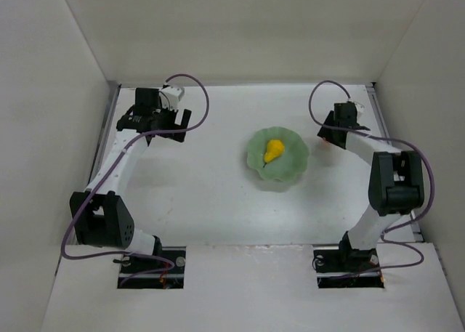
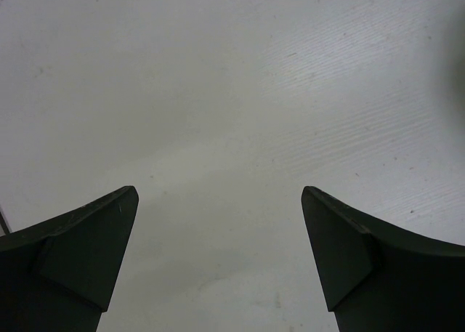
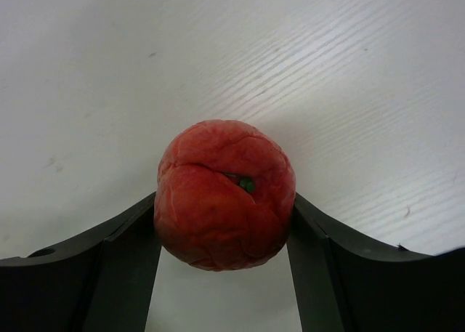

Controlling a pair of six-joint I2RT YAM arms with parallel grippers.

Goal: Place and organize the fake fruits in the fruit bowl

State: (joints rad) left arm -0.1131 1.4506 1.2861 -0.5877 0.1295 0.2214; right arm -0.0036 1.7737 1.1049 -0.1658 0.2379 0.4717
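Note:
The pale green scalloped fruit bowl [image 1: 278,158] sits right of the table's middle, with the yellow pear-shaped fruit [image 1: 273,150] lying inside it. My right gripper [image 1: 326,139] is just right of the bowl and shut on the round red-orange peach [image 3: 224,194], whose sides touch both fingers in the right wrist view; from the top view only a sliver of orange [image 1: 322,143] shows under the gripper. My left gripper [image 1: 161,120] is open and empty at the far left of the table, with only bare white table between its fingers [image 2: 94,248].
White walls enclose the table on the left, back and right. Purple cables loop above both wrists. The arm bases sit at the near edge.

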